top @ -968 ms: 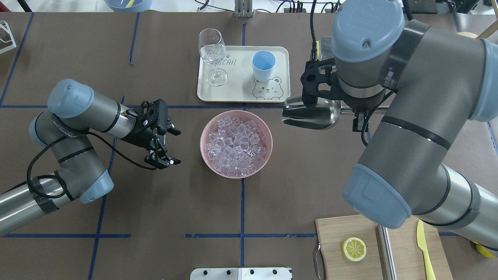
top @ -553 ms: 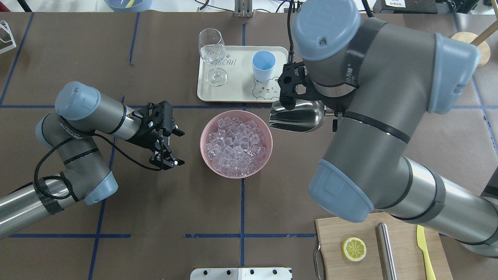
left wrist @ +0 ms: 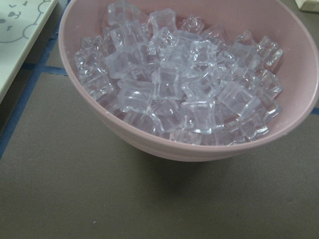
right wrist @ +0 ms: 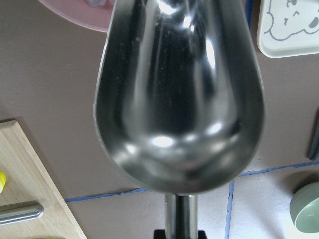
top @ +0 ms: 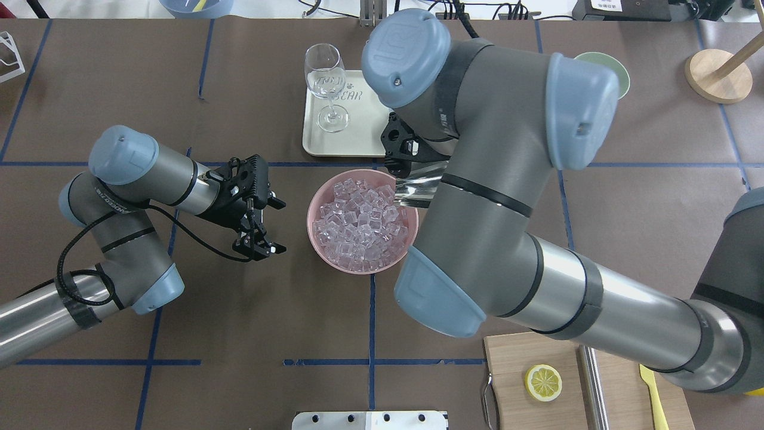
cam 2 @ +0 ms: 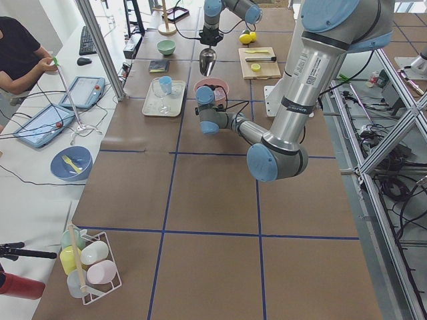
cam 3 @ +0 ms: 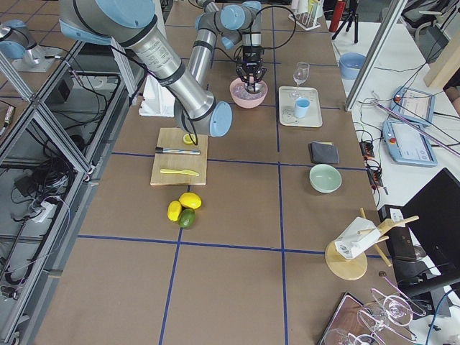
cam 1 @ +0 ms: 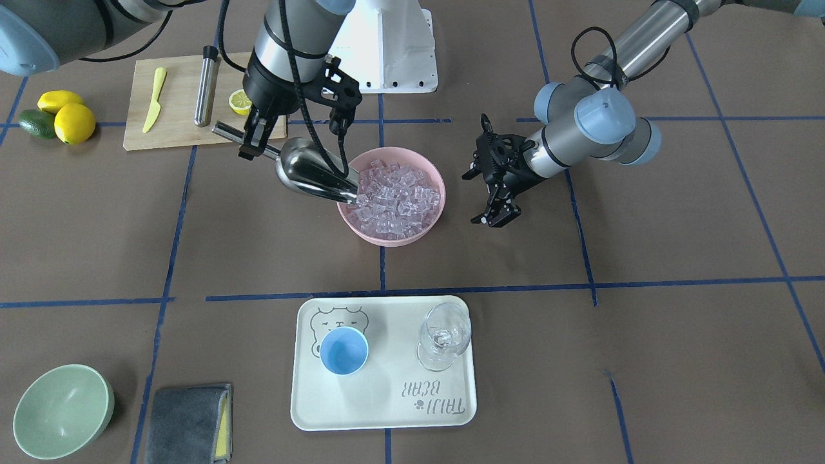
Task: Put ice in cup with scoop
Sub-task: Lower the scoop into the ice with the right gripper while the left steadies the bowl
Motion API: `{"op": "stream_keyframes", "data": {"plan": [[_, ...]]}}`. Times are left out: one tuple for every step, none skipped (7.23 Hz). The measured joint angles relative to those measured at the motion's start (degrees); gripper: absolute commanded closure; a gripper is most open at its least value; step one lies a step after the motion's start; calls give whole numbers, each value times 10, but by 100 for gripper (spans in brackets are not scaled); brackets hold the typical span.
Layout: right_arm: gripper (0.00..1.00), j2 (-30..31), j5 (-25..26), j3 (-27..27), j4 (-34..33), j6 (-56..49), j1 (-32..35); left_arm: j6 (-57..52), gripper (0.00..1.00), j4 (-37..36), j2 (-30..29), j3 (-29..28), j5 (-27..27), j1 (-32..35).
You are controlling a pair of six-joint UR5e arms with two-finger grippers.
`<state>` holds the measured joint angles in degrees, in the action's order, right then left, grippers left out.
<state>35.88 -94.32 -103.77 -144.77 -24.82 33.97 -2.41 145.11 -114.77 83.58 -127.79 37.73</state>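
Right pincer [cam 1: 250, 140] is clamped shut on the rod handle of the scoop [cam 1: 309, 173]. Trough pitched mouth-down, lip just inside the rim of the pink bowl [cam 1: 412, 236] and above the ice [cam 1: 399, 193] on the robot's-right side of the heap. Right wrist view: trough bare, no cubes in it yet. Judgement: the steep pitch suits digging in under the cubes; the handle will need levelling before lift-out, or cubes slide off the open mouth. Left pincer [cam 1: 477, 198] is wide open and holds nothing, just beside the bowl's opposite flank but apart from it, likely placed to steady the bowl against the push. Cup [cam 1: 344, 350] is empty and upright on the cream tray [cam 1: 387, 412], across the bowl from the robot, with a wine glass [cam 1: 445, 335] near it on the same tray. Bare bench [cam 1: 258, 258] lies between bowl and tray, so the carry path looks open. Tight spots: the bowl rim, the cup's narrow mouth against the wide trough, and the glass on the cup's left-arm side.
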Motion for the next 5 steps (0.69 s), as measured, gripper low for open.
{"op": "stream_keyframes", "data": {"plan": [[100,-13,12,26,-7,-6,-8,0,0,0,0,-1,0,0],[100,-32,29,54,-21,-20,-16,0,0,1,0,-2,0,0],[100,-50,47,77,-36,-35,-25,0,0,1,0,-2,0,-1],[100,-58,56,89,-43,-43,-32,0,0,2,1,-4,0,-1],[100,-63,65,97,-51,-46,-38,1,0,7,1,-7,0,-1]]}}
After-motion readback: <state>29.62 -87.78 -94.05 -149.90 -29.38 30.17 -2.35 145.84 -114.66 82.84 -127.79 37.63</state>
